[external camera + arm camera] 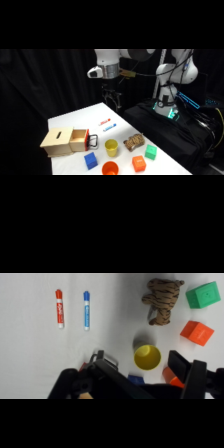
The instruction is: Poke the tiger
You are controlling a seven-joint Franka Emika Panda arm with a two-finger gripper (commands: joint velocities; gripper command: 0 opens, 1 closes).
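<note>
Tool (pixel 112 101): high above surface (pixel 70 120) rear, fingers spread, empty | Tiger (pixel 133 142): near right edge, between yellow cup (pixel 111 147) and green block (pixel 150 152), untouched | Relation: tiger well below tool, toward front-right; long axis runs roughly left-to-right.

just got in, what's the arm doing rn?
The arm's gripper hangs high over the far part of the table, holding nothing. The tiger lies untouched near the table's right edge, between the yellow cup and the green block. Two markers lie apart from it. No contact yet.
</note>
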